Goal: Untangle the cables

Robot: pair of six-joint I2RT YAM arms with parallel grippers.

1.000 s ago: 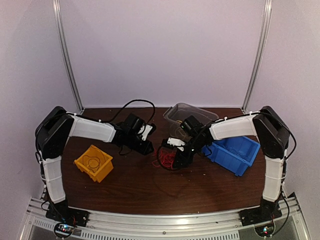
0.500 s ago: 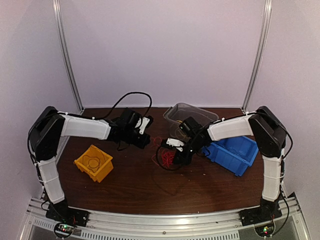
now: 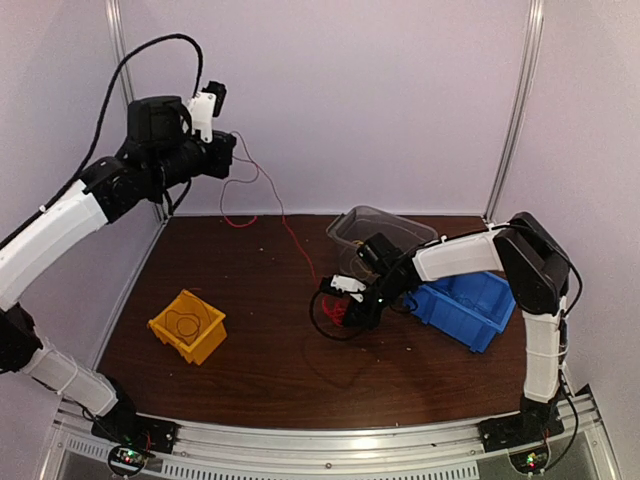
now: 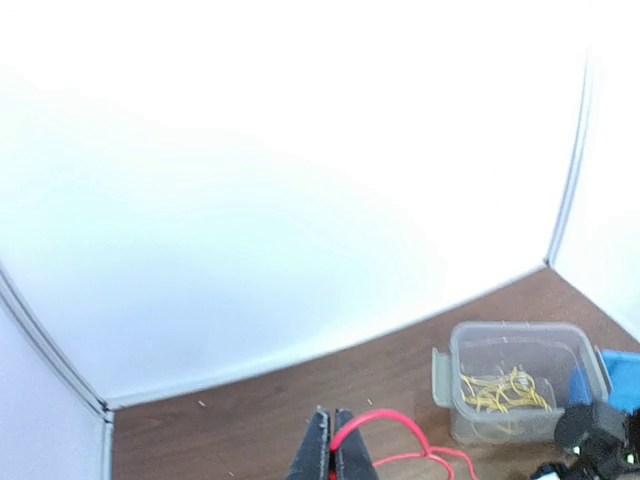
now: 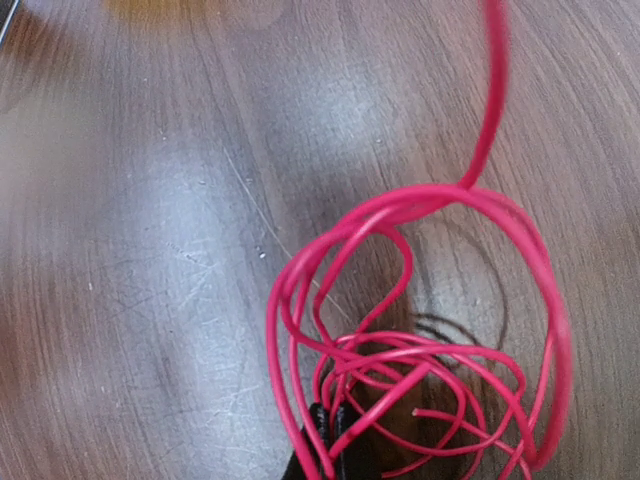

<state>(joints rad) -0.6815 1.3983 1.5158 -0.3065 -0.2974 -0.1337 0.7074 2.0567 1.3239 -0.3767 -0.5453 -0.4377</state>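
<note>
The cables show as a red tangle [image 3: 336,313] on the brown table [image 3: 260,370], right of centre. My right gripper [image 3: 345,300] is down on it, shut on some of the red loops [image 5: 420,350]; its black fingertips [image 5: 318,428] pinch the strands. One red strand [image 3: 290,232] runs from the tangle up to my left gripper [image 3: 233,142], which is raised high at the back left. In the left wrist view that gripper [image 4: 333,440] is shut on the red strand [image 4: 400,425]. No blue cable shows.
A yellow bin [image 3: 187,325] holding a thin yellow wire sits at the left. A clear container [image 3: 380,230] with yellow wires [image 4: 500,385] stands at the back, and a blue bin [image 3: 465,305] lies under the right arm. Walls are close behind and beside.
Both grippers have shut. My left arm rose from table level to high at the back left, drawing a red strand out of the tangle. The right gripper stayed at the tangle.
</note>
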